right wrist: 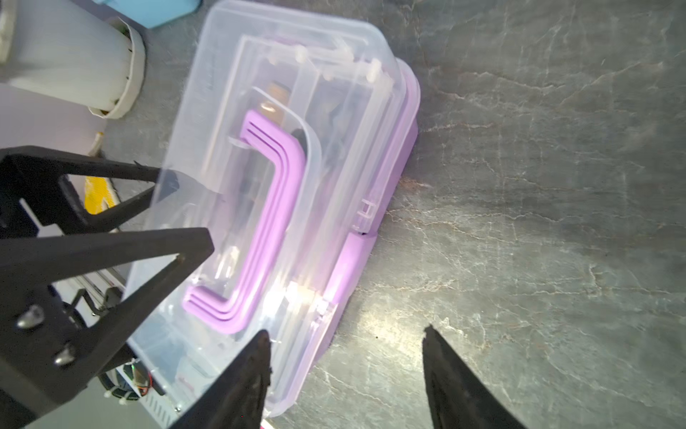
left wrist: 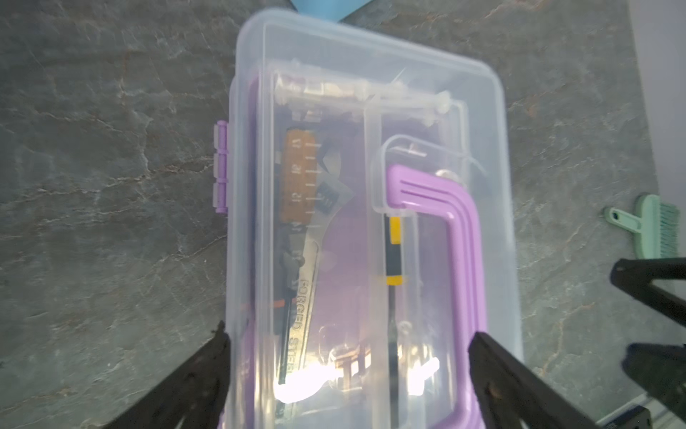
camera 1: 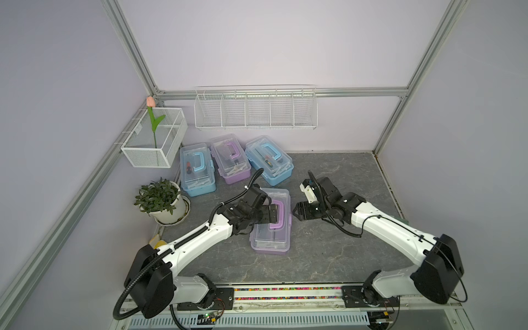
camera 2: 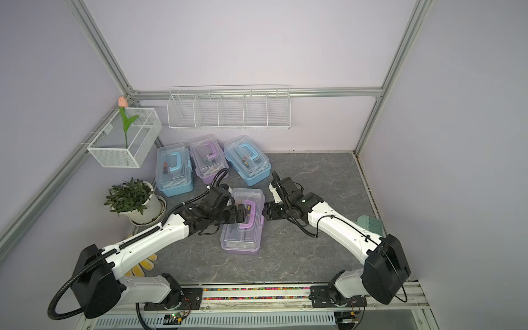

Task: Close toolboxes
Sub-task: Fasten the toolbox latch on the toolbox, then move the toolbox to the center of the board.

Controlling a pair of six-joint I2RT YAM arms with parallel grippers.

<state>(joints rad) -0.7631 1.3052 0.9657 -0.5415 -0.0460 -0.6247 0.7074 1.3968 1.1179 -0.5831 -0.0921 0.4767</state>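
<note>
A purple-based toolbox (camera 1: 271, 237) (camera 2: 241, 237) stands mid-table with its clear lid down and its purple handle (left wrist: 445, 208) lying flat on top. My left gripper (camera 1: 273, 213) (left wrist: 349, 330) hovers open over the lid, one finger by the box's edge and the other above the handle. My right gripper (camera 1: 295, 211) (right wrist: 345, 330) is open beside the side with the purple latch (right wrist: 352, 260), one finger over the lid's rim and one over the table. Three more toolboxes stand at the back with lids down: light-blue (camera 1: 197, 171), purple (camera 1: 231, 158), light-blue (camera 1: 268, 160).
A potted plant (camera 1: 163, 201) stands left of the boxes. A white wire basket (camera 1: 154, 137) with a tulip hangs at the left, and a wire rack (camera 1: 255, 110) hangs on the back wall. A green brush (camera 2: 370, 224) lies at the right edge and a yellow glove (camera 2: 143, 265) at the left.
</note>
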